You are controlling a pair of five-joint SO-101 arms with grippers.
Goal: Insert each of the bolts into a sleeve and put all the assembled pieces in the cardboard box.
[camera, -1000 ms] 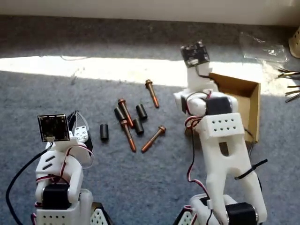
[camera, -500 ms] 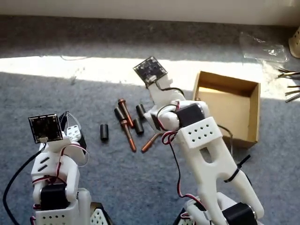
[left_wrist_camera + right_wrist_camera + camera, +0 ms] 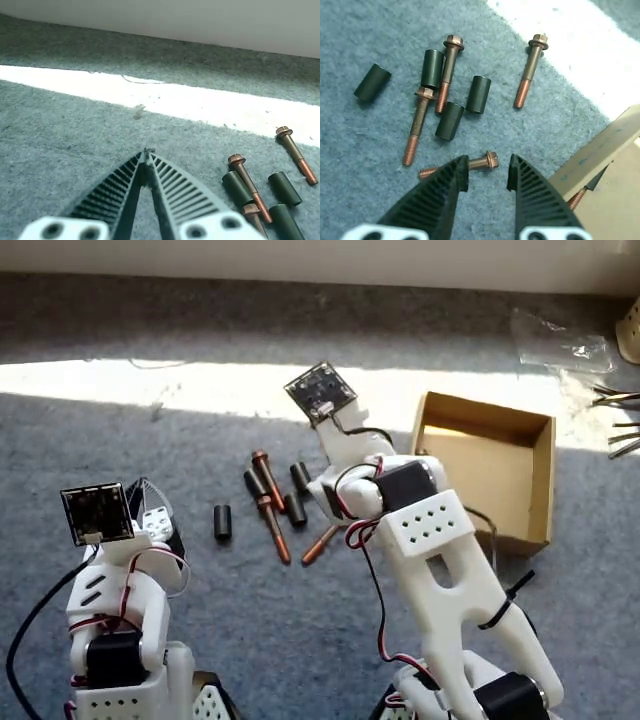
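Several copper bolts and black sleeves lie loose on the grey carpet. In the right wrist view my right gripper [image 3: 487,162] hangs open just above one bolt [image 3: 465,166], whose head lies between the fingertips. Beyond it lie four sleeves and three bolts [image 3: 530,70]. From the high view the right arm covers part of the group; the rest [image 3: 272,530] and a lone sleeve [image 3: 222,522] show left of it. My left gripper [image 3: 146,152] is shut and empty, left of the pile. The cardboard box [image 3: 535,455] stands at the right.
A copper bolt end [image 3: 577,197] pokes out inside the box beside my right finger. A sunlit strip [image 3: 200,390] crosses the carpet behind the parts. Metal tools [image 3: 615,430] and a clear bag [image 3: 560,340] lie at the far right.
The right arm swung left from over the cardboard box to above the bolts, then held still. The left arm shifted slightly left.
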